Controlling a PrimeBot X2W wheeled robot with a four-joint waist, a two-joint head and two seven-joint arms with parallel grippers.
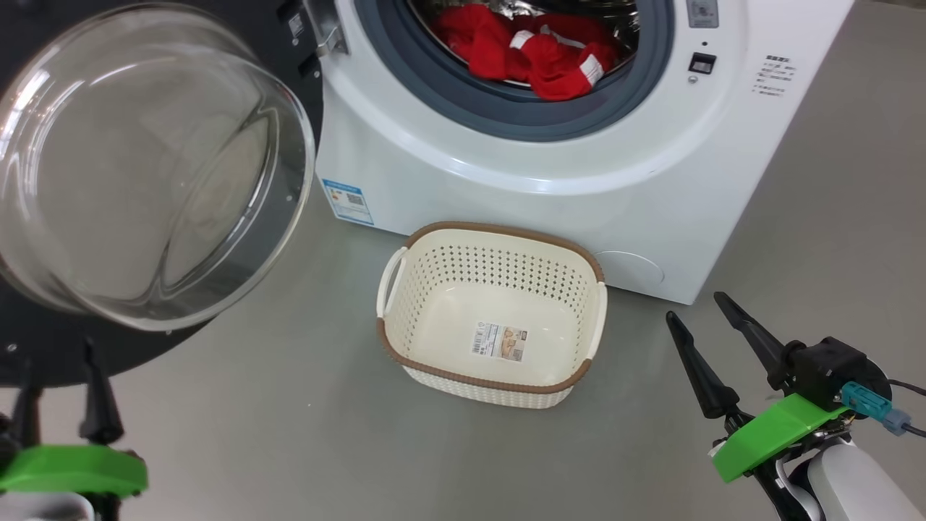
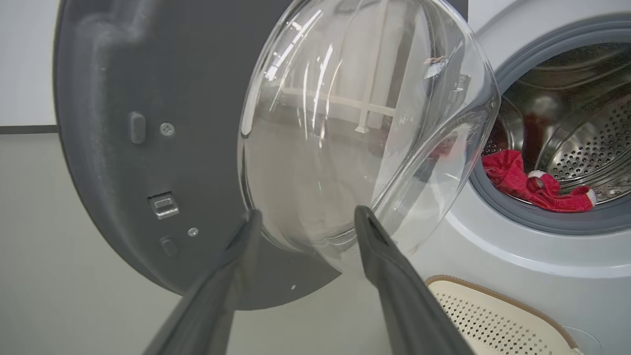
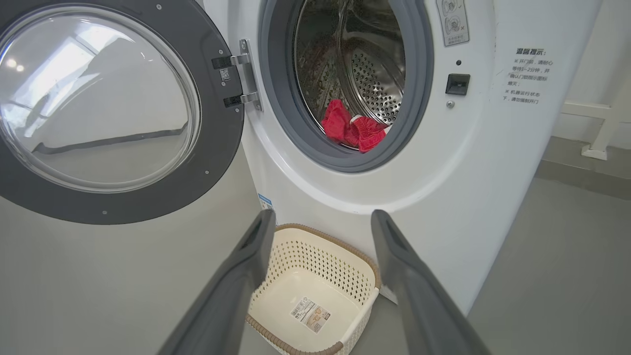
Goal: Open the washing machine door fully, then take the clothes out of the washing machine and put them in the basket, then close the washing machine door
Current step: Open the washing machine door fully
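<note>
Left gripper (image 2: 308, 213), fingers apart, points at the washing machine door (image 1: 145, 166), swung wide to clear the opening. Right gripper (image 1: 694, 305), also apart, hovers near the empty basket (image 1: 499, 229); clothes (image 1: 539, 54) lie in the drum (image 3: 374, 79).

The washing machine (image 1: 550, 181) stands on the floor (image 1: 289, 420). Its door (image 1: 145, 166) hangs open at the left side of the machine. The clothes (image 1: 535, 54) lie inside the machine, at the front bottom of the drum (image 3: 374, 79). The basket (image 1: 499, 271) stands on the floor just before the machine, below its opening. The left gripper (image 1: 58, 362) is before the door, and the right gripper (image 1: 693, 305) is before the machine's right corner.
</note>
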